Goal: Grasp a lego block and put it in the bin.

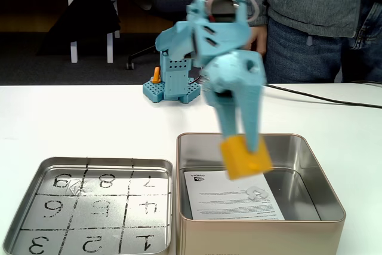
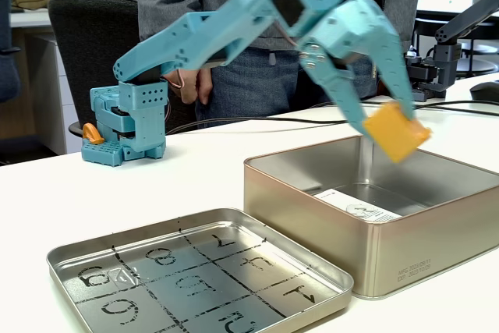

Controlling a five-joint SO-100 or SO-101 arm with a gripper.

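A yellow-orange lego block hangs in the air over the bin, above its open top. My light-blue gripper is shut on the block, its fingers pointing down from the arm in both fixed views. The bin is a deep square silvery tin with a printed white sheet lying on its bottom. The block is tilted and sits above the sheet, clear of the tin's walls.
A shallow metal tray with a hand-drawn numbered grid lies left of the bin. The arm's blue base stands at the back. A person stands behind the table. A black cable runs across the table's rear.
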